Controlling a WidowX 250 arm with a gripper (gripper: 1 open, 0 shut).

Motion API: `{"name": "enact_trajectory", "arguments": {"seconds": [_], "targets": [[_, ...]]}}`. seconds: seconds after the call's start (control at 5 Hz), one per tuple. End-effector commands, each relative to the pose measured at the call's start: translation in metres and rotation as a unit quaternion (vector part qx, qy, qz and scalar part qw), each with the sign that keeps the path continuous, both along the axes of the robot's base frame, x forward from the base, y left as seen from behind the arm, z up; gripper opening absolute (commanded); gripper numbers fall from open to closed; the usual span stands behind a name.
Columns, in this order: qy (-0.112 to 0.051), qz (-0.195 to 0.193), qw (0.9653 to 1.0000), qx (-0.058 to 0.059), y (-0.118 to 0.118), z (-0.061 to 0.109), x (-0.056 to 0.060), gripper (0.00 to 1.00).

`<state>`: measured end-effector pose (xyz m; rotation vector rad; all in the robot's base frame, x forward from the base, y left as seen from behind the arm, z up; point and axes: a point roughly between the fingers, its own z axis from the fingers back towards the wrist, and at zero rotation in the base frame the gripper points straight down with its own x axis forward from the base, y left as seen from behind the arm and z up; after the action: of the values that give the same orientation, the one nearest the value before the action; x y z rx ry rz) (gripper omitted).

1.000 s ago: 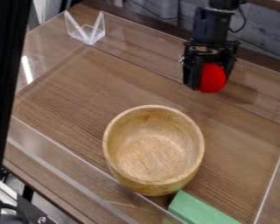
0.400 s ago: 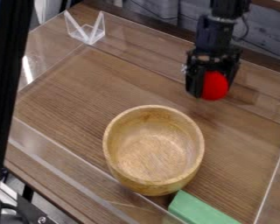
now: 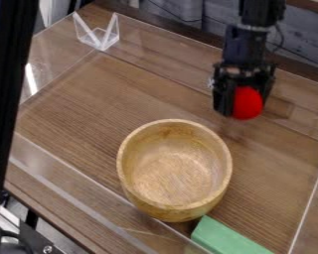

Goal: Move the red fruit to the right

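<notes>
The red fruit [image 3: 244, 101], small and bright red, is held above the wooden tabletop, right of and behind the bowl. My black gripper [image 3: 241, 105] comes down over it from above, pointing steeply down. Its fingers [image 3: 217, 87] stand on either side of the fruit, closed on it. The fruit's upper part is hidden behind the gripper body.
A large wooden bowl [image 3: 127, 149] sits in the middle front, left of and nearer than the fruit. A flat green block [image 3: 237, 238] lies at the front edge. A clear plastic stand [image 3: 98, 35] is at the back left. Clear walls border the table.
</notes>
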<state>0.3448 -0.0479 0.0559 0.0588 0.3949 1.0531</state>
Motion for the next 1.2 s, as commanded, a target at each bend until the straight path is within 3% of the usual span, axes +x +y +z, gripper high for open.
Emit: {"name": "enact_trajectory", "arguments": {"seconds": [0.0,0.2,0.4,0.6,0.8,1.0], "targets": [[-0.048,0.005,0.9984,-0.028,0.013,0.063,0.012,1.0],[-0.043,0.034,0.9983,-0.02,0.013,0.051,0.008,0.0],[-0.039,0.061,0.9974,-0.01,0.01,0.039,0.004,0.0],[-0.035,0.05,0.9981,-0.005,0.011,0.029,0.001,1.0],[-0.034,0.02,0.9992,-0.003,0.018,0.028,-0.003,0.0],[-0.035,-0.008,0.9994,-0.006,0.026,0.036,-0.007,0.0]]}}
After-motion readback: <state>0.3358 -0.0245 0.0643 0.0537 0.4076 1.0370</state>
